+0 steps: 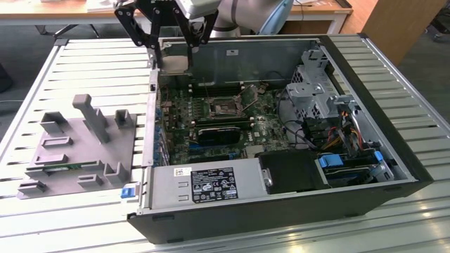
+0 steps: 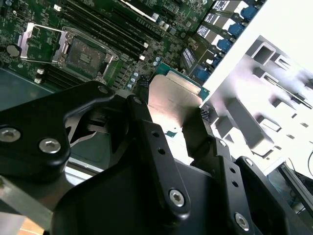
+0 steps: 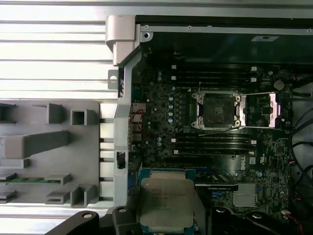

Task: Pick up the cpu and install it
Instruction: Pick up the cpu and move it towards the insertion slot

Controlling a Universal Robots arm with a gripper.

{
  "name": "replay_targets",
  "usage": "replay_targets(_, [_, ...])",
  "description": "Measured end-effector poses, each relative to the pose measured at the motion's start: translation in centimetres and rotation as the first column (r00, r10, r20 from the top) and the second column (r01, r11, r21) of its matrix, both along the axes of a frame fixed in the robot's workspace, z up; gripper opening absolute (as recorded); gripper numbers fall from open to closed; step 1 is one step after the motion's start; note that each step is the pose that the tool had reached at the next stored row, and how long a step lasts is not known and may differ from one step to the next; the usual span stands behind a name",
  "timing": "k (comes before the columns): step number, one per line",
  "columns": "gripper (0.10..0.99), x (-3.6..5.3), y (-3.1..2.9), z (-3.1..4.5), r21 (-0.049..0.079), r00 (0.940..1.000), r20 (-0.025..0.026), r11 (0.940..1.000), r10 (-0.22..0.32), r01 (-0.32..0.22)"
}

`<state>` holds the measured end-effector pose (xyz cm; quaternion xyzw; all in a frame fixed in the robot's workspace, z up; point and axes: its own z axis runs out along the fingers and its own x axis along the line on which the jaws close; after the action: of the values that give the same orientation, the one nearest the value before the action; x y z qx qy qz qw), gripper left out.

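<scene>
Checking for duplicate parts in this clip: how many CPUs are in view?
1. The cpu is clamped in the claw above the edge of the open computer case. The CPU socket sits open and empty. Hidden corners of the case could hold another.

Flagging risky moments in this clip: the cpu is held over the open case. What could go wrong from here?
1. The gripper grips the cpu by its edges, so the chip could slip and fall onto the motherboard.
2. The open socket lies well away from the chip. A skewed or tilted placement might damage it.
3. The gripper hangs close to the case wall and might clip it.
</scene>
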<state>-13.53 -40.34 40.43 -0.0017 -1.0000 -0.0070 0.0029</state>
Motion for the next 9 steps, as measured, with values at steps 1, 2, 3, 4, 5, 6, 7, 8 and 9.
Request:
replay_targets(1, [0.525,0.05,0.0,0.0,0.0,1.0,0.0,1.0,0.0,0.0])
replay_targets(2, [0.525,0.1,0.0,0.0,0.0,1.0,0.0,1.0,0.0,0.0])
replay_targets(3, [0.525,0.16,0.0,0.0,0.0,1.0,0.0,1.0,0.0,0.0])
replay_targets(4, [0.525,0.22,0.0,0.0,0.0,1.0,0.0,1.0,0.0,0.0])
replay_targets(5, [0.525,0.27,0.0,0.0,0.0,1.0,0.0,1.0,0.0,0.0])
replay_targets(6, [0.525,0.33,0.0,0.0,0.0,1.0,0.0,1.0,0.0,0.0])
replay_targets(7, [0.525,0.39,0.0,0.0,0.0,1.0,0.0,1.0,0.0,0.0])
replay_targets(8, [0.525,0.45,0.0,0.0,0.0,1.0,0.0,1.0,0.0,0.0])
replay_targets(9, [0.525,0.56,0.0,0.0,0.0,1.0,0.0,1.0,0.0,0.0])
